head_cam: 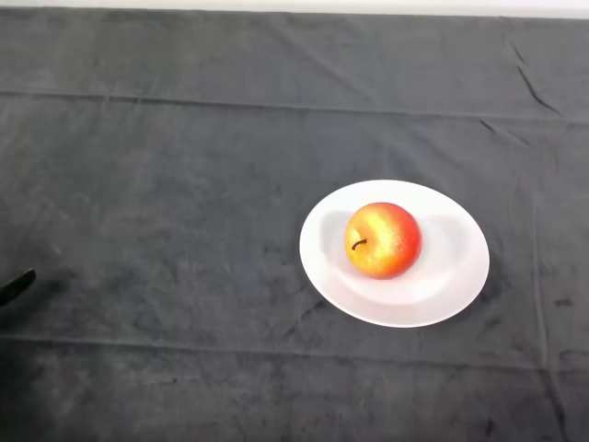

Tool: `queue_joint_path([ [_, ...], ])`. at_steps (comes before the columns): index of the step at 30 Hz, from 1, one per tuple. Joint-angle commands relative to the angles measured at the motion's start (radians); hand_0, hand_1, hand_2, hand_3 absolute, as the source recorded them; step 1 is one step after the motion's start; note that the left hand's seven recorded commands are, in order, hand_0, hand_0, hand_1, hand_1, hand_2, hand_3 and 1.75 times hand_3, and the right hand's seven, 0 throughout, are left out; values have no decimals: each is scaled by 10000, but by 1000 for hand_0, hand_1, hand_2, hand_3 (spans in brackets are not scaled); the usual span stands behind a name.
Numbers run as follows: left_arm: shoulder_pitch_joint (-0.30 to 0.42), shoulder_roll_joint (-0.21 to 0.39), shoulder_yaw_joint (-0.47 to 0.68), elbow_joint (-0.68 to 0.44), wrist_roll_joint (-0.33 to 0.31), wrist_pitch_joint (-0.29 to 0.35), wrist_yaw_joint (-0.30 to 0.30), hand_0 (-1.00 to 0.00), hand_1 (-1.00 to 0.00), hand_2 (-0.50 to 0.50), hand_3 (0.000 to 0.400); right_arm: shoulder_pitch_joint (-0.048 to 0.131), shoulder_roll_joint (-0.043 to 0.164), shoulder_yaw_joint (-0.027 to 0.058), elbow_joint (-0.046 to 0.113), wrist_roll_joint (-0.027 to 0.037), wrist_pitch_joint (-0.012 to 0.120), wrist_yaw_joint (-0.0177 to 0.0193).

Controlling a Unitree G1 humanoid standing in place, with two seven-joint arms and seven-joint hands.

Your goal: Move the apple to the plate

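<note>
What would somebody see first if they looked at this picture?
The red and yellow apple jumps out first, sitting on the white plate a bit right of the middle. All around is the dark cloth over the table. At the far left edge, a small black tip of the hand peeks in, well away from the plate.

Black tip of hand (17,285), narrow, tapered
</note>
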Motion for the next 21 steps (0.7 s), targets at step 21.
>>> queue_joint_path([
  [21,-126,-37,681,344,353,443,-210,0,0,0,0,-34,-97,-20,-166,151,-34,67],
])
